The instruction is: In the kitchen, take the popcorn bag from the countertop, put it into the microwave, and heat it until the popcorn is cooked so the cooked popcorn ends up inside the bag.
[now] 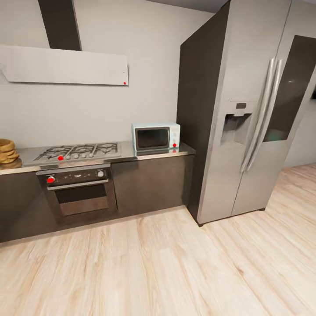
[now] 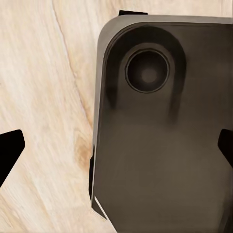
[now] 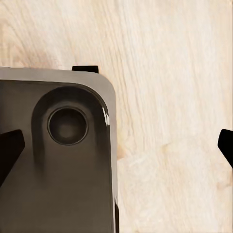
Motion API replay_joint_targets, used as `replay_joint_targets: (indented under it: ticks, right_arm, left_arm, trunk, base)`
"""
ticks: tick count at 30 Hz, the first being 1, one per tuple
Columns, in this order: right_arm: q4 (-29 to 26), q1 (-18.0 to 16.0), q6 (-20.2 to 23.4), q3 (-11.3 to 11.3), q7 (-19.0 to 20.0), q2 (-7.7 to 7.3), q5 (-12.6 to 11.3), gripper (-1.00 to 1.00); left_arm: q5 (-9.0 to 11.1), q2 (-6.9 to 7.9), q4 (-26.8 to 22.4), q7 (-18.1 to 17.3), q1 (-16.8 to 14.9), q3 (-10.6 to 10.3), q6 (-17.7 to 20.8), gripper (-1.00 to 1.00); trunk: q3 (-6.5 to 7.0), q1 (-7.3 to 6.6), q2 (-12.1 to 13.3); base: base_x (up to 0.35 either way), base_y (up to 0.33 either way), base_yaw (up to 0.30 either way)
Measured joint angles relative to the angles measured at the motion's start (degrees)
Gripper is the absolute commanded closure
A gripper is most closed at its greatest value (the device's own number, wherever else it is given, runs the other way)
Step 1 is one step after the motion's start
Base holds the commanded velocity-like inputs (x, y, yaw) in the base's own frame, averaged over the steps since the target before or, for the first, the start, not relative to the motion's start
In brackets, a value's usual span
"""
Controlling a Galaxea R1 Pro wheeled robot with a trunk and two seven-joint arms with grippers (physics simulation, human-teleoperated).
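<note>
Across the floor, microwave (image 1: 156, 137) on countertop (image 1: 127, 151) — still approach step; both jaws wide open, empty — next: drive closer, find bag

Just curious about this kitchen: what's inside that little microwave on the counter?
The microwave is shut, and its dark glass door shows nothing inside. It stands on the counter.

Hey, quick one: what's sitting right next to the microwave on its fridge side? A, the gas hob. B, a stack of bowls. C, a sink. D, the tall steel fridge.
D: in the head view the microwave stands at the end of the countertop, right against the dark side of the tall fridge; the gas hob lies on its other side.
</note>
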Motion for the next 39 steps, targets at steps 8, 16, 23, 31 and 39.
replay_joint_targets:
  ticks: [8, 16, 23, 31, 39]
  right_arm:
    - [0.0, 0.0, 0.0, 0.0, 0.0, 0.0, 0.0, -1.0]
    - [0.0, 0.0, 0.0, 0.0, 0.0, 0.0, 0.0, -1.0]
    - [0.0, 0.0, 0.0, 0.0, 0.0, 0.0, 0.0, -1.0]
    - [0.0, 0.0, 0.0, 0.0, 0.0, 0.0, 0.0, -1.0]
    - [0.0, 0.0, 0.0, 0.1, 0.0, 0.0, 0.0, -1.0]
  left_arm:
    - [0.0, 0.0, 0.0, 0.0, 0.0, 0.0, 0.0, -1.0]
    - [0.0, -0.01, 0.0, 0.0, 0.0, 0.0, 0.0, -1.0]
    - [0.0, -0.01, 0.0, 0.0, 0.0, 0.0, 0.0, -1.0]
    - [0.0, -0.03, 0.0, 0.0, 0.0, 0.0, 0.0, -1.0]
    - [0.0, -0.07, 0.0, 0.0, 0.0, 0.0, 0.0, -1.0]
  trunk:
    - [0.0, 0.0, 0.0]
    - [0.0, 0.0, 0.0]
    - [0.0, 0.0, 0.0]
    - [0.0, 0.0, 0.0]
    - [0.0, 0.0, 0.0]
  base:
    - [0.34, 0.0, 0.255]
    - [0.34, 0.0, 0.255]
    - [0.34, 0.0, 0.255]
    - [0.34, 0.0, 0.255]
    - [0.339, -0.071, 0.108]
